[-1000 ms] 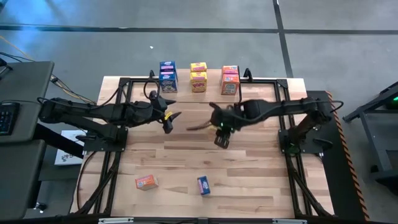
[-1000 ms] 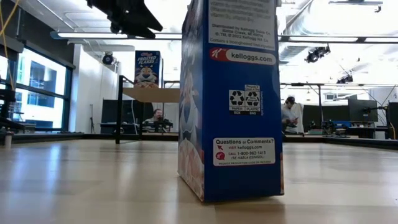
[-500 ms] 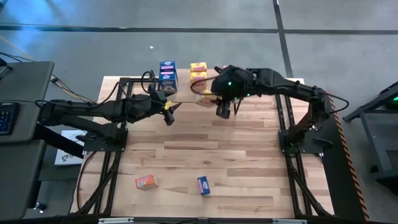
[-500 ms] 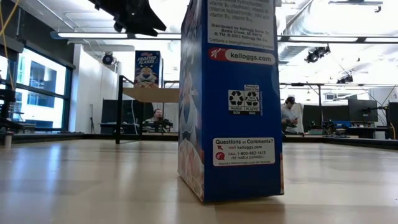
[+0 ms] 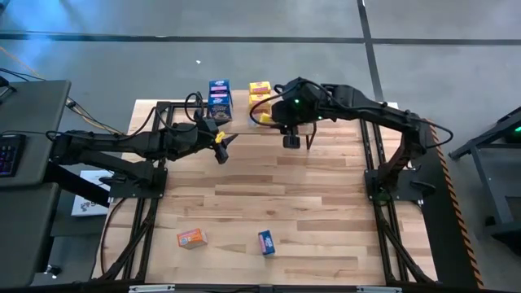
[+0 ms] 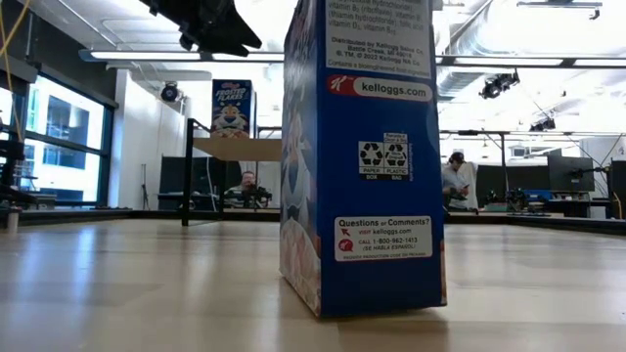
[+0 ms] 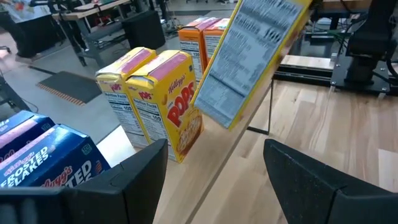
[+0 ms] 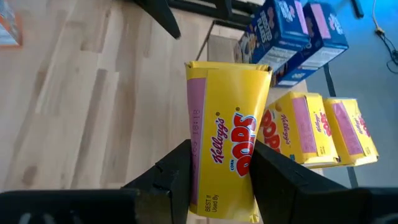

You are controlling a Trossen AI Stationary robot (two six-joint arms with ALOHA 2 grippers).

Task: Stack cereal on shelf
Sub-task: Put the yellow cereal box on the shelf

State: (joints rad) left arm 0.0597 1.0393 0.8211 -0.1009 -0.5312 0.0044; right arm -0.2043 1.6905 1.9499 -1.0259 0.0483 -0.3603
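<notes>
Boxes, one orange (image 5: 192,238) and one blue (image 5: 266,242), lie nearest on the desk (image 5: 269,203). Farther back, the right gripper (image 8: 219,163) jaws pinch a yellow box (image 8: 225,157) above the shelf (image 7: 239,152), beside two yellow ones (image 8: 323,134); the left gripper (image 5: 223,146) jaws spread, empty, nearby.

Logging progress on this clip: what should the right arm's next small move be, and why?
Probably ease the held yellow box onto the shelf in front of the two yellow boxes, then release. The right gripper grips it in the air near them, tilted, not yet stacked.
</notes>
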